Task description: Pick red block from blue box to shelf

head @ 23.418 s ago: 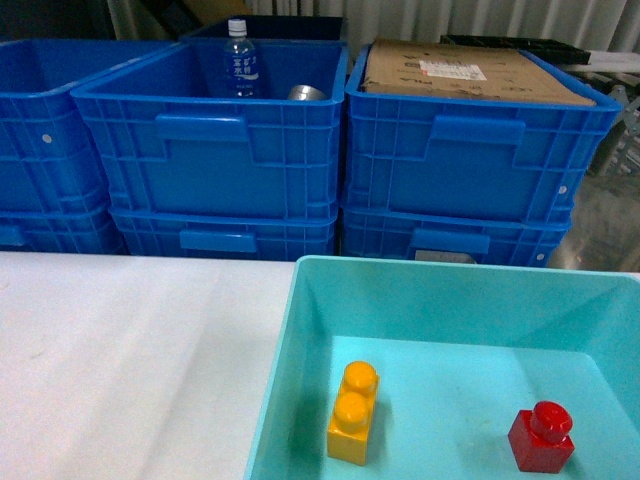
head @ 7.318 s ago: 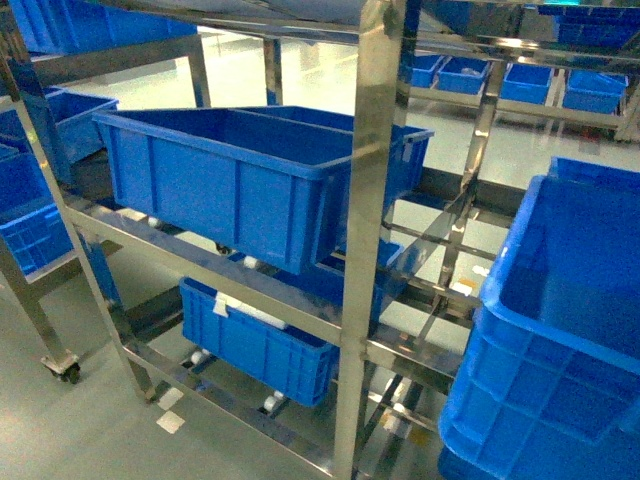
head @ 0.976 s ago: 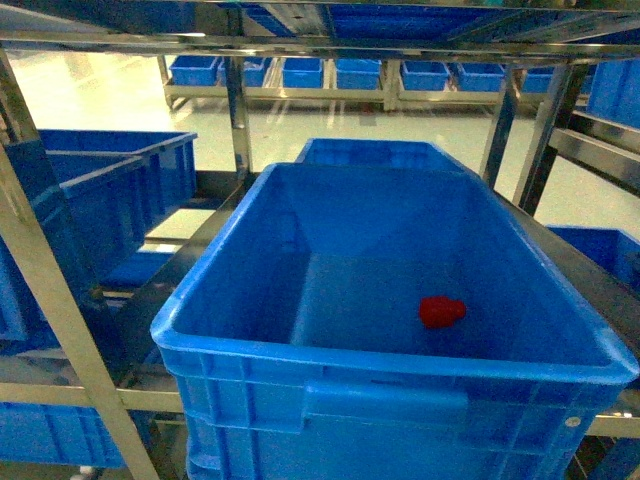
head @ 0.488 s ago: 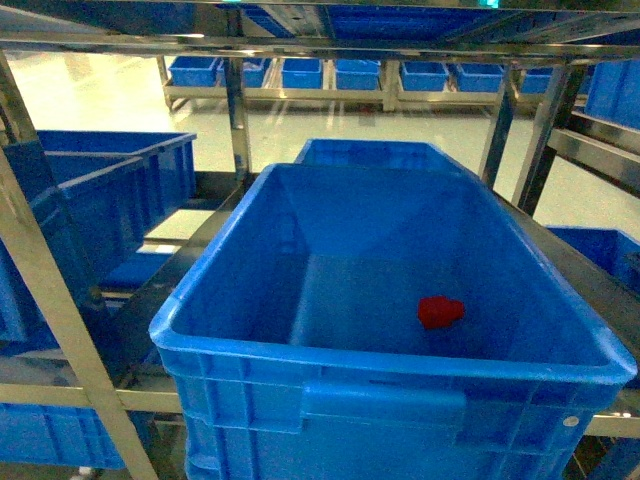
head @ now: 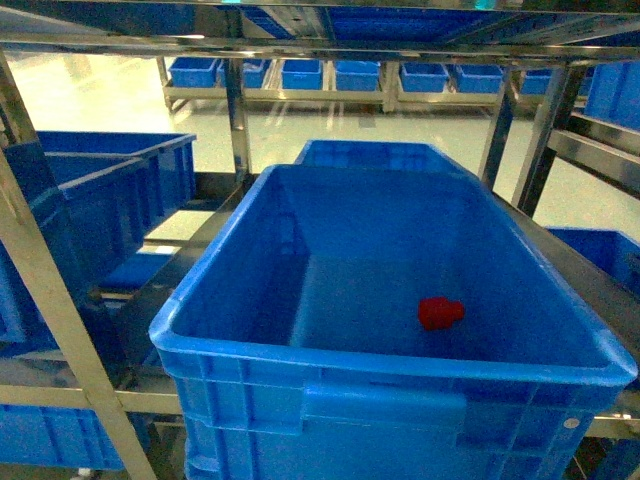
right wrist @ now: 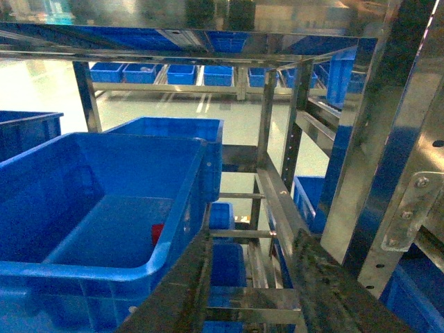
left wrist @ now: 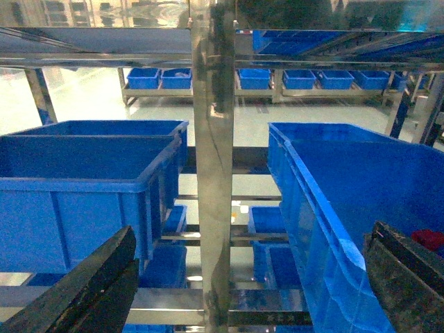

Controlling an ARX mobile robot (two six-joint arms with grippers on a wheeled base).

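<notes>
Head view: red block (head: 439, 312) inside blue crate (head: 250, 375).

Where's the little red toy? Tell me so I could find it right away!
Look at the shiny steel shelf, then the big blue crate sitting on it right in front. The red block lies on the crate's floor, toward the right. It is the only red thing among all that blue.

Left claw (left wrist: 236, 291): black fingers (left wrist: 83, 291) spread wide apart at the frame's lower corners, holding nothing. Right claw (right wrist: 253, 291): dark fingers (right wrist: 184, 288) parted, angled upward, nothing between them. Neither arm appears in the head view.
</notes>
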